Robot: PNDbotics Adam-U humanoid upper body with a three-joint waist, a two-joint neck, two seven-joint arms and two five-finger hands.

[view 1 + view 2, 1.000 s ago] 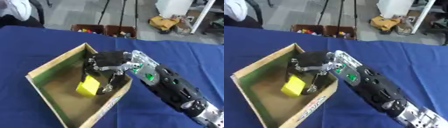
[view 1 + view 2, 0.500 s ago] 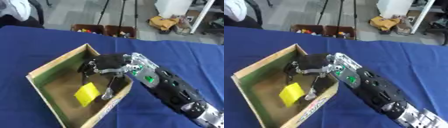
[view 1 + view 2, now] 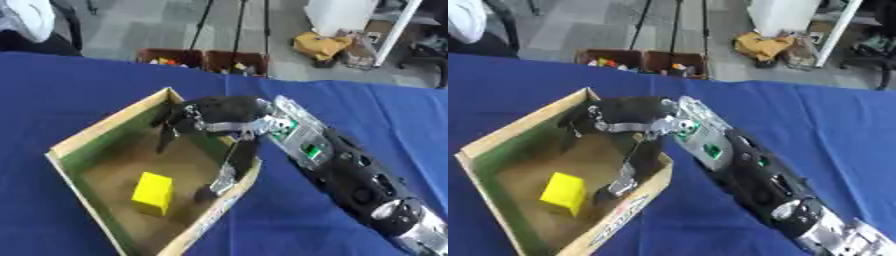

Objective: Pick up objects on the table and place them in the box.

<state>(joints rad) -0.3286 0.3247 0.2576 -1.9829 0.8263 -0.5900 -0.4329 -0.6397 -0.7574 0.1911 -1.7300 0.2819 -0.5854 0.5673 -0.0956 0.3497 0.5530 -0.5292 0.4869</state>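
A yellow block [image 3: 153,193] lies on the floor of the shallow cardboard box [image 3: 107,131], near its front. My right hand [image 3: 213,120] hangs over the box's right side, open, its fingers spread and pointing down into the box. The thumb side reaches toward the box's right wall. Nothing is between the fingers, and the block lies apart from them. My right arm [image 3: 350,175] runs in from the lower right. My left hand shows in neither view.
The box sits on a blue cloth-covered table [image 3: 70,90]. Beyond the table's far edge, on the floor, stand two small crates [image 3: 206,61] of bits, a yellow bag [image 3: 321,46] and tripod legs.
The yellow block has left my right hand and dropped to the box floor. My fingers have spread open above it.
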